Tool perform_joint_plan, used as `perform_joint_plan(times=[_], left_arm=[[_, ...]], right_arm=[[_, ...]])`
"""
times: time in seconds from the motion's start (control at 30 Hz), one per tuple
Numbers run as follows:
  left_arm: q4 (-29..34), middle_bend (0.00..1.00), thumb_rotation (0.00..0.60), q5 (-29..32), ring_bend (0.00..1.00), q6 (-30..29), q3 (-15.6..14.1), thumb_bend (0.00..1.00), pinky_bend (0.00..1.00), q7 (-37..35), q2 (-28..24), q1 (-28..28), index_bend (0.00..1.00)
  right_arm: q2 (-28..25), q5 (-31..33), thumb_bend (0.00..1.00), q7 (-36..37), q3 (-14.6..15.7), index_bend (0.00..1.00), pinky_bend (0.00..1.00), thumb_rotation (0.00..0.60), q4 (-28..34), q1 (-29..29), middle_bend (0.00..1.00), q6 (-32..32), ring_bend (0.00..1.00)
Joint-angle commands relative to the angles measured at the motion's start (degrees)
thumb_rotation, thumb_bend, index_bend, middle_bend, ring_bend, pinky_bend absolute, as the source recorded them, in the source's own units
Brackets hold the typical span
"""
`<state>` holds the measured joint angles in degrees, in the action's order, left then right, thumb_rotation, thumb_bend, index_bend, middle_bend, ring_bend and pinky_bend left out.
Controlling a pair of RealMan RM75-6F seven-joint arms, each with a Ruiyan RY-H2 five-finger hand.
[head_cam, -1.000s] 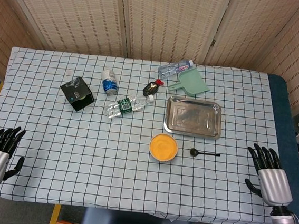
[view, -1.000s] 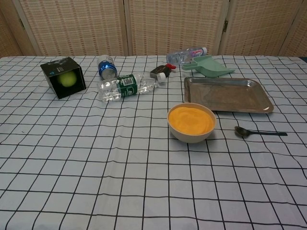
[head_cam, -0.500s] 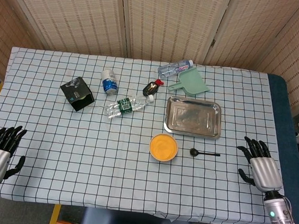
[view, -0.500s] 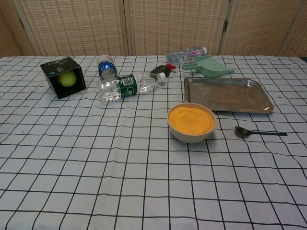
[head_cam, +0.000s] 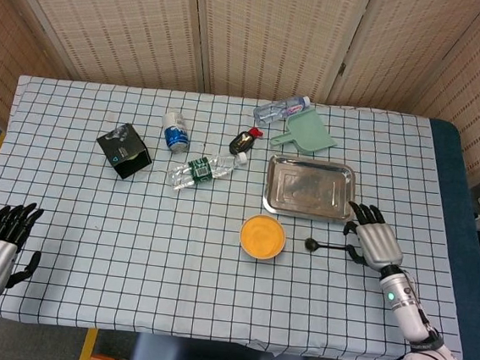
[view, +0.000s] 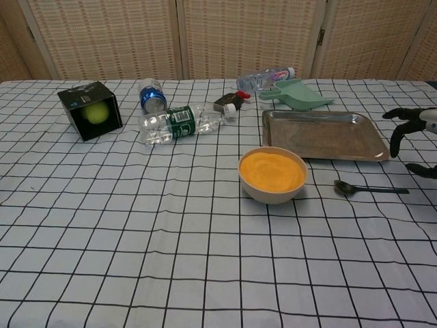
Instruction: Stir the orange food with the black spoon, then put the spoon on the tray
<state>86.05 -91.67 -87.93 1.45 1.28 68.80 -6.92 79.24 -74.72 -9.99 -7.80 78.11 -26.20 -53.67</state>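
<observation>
The right hand (head_cam: 374, 241), fingers spread and holding nothing, sits at the handle end of the black spoon (head_cam: 329, 246), which lies flat, pointing left toward the bowl (head_cam: 262, 237).

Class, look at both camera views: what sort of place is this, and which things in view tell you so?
Probably an indoor robot test setup, not a real kitchen: a table under a checked cloth, woven folding screens behind it, and assorted props such as a metal tray, a bowl of orange food and a boxed tennis ball.
</observation>
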Motion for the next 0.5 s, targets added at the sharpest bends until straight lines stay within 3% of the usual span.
perform_joint_plan(times=[0.03,0.5], left_arm=[[-0.1,0.00,0.600,0.1,0.00,0.2,-0.1,0.46,0.03,-0.1,0.0,-0.1,0.00],[1.0,0.00,0.600,0.5,0.00,0.4,-0.2,0.46,0.03,0.8,-0.5,0.1,0.00]], right_arm=[[1.3,0.9,0.36,-0.7,0.6,0.40,0.00,0.600,-1.3,-0.6,0.00,1.1,0.00],[7.8,1.0,0.36,-0.3,2.4,0.44,0.00,0.600,-9.7,-1.2,0.00,0.6,0.00]])
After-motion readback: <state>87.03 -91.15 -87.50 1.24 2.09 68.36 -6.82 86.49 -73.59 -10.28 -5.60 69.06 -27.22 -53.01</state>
